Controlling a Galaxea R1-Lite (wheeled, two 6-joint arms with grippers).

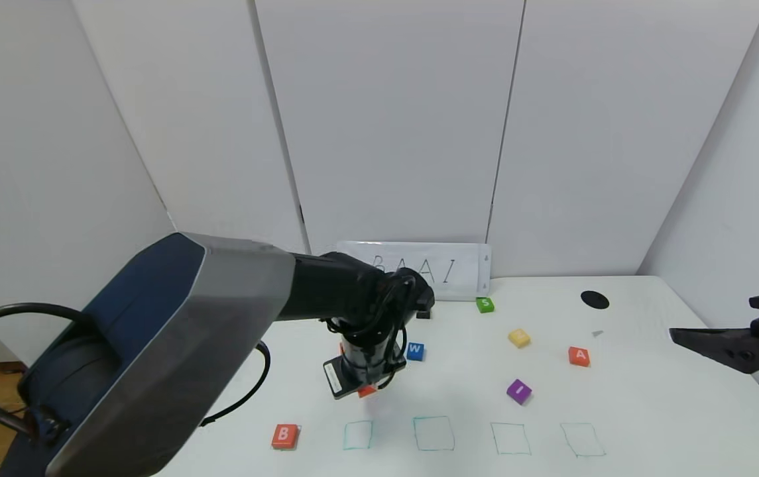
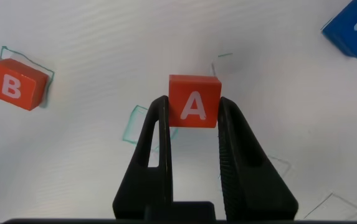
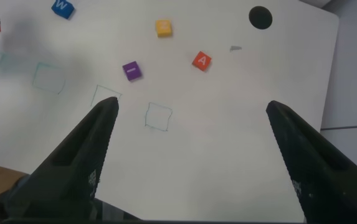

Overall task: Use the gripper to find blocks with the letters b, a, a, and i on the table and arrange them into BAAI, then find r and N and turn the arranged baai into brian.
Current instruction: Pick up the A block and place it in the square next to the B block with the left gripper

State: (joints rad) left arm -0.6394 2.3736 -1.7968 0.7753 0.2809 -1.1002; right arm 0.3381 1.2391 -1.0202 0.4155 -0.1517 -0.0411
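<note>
Blocks lie scattered on the white table (image 1: pixel 651 397), small flat squares with white letters. My left arm reaches forward across the middle, its wrist bent so the left gripper (image 1: pixel 367 391) points straight down above the row of green outlined squares (image 1: pixel 433 434). Its two black fingers (image 2: pixel 156 149) are pinched on the sides of an orange-red A (image 2: pixel 194 101), held clear of the surface, letter facing the wrist camera. The outline next to the B lies directly below it.

The B (image 1: pixel 285 436) rests at the left end of that row, matte orange-red with softly rounded edges. A second A (image 1: pixel 579 356) sits toward the right side, well apart from the outlines, and the purple I (image 1: pixel 519 391) lies nearer the row, tilted. Beside the left wrist is a blue W (image 1: pixel 415 351); farther back are a yellow block (image 1: pixel 519 338) and a green S (image 1: pixel 484 305). A white card (image 1: pixel 432 270) reading BAAI leans on the wall panels.

My right gripper (image 1: pixel 707 342) hangs at the right edge, fingers spread wide and holding nothing, slanting down above the table
</note>
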